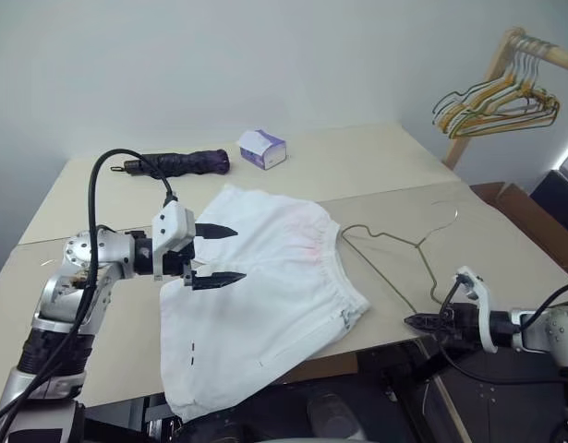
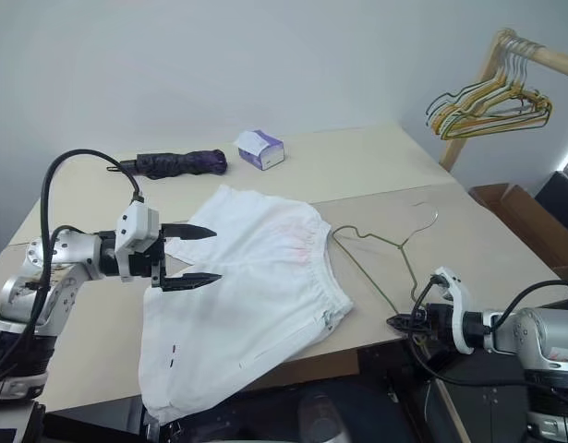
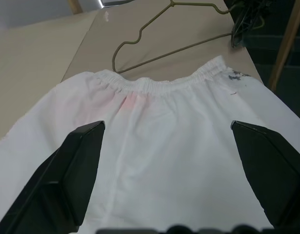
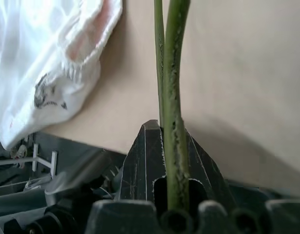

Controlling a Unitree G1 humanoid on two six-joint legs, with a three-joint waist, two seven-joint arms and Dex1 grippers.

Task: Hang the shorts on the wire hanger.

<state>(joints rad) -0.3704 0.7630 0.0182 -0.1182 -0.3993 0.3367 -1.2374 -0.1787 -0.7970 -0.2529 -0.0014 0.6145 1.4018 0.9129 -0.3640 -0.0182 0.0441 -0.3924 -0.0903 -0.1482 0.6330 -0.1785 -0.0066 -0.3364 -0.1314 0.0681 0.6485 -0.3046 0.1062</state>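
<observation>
You have the white shorts (image 1: 265, 295) lying flat on the beige table (image 1: 376, 157), waistband turned toward the wire hanger (image 1: 408, 247) and one leg hem draping over the table's near edge. There is a faint pink tint at the gathered waistband and a small dark mark near the hem. The wire hanger lies flat on the table just beside the waistband, on the side away from your left arm, its hook curling toward the far edge of the table and one corner reaching the near edge.

Your left gripper (image 1: 215, 253) hovers above the shorts with its two black fingers spread wide and nothing between them; from the left wrist view you see the cloth spread out below the fingers (image 3: 67, 180), apart from them.

Your right gripper (image 2: 401, 322) sits at the near table edge, on the far side of the hanger from the shorts, clamped shut on the hanger's wire; in the right wrist view the grey-green wire runs straight out from between the closed fingertips (image 4: 145, 156). Which part of the hanger it grips looks like the corner nearest the edge, though the view is too close to be sure.

Beyond the shorts, toward the back of the table, lie a folded dark purple umbrella (image 1: 182, 164) and a small white and purple tissue box (image 1: 262, 149). Well past the hanger stands a wooden rack (image 1: 505, 69) with bunched yellow and green hangers (image 1: 496, 106)
</observation>
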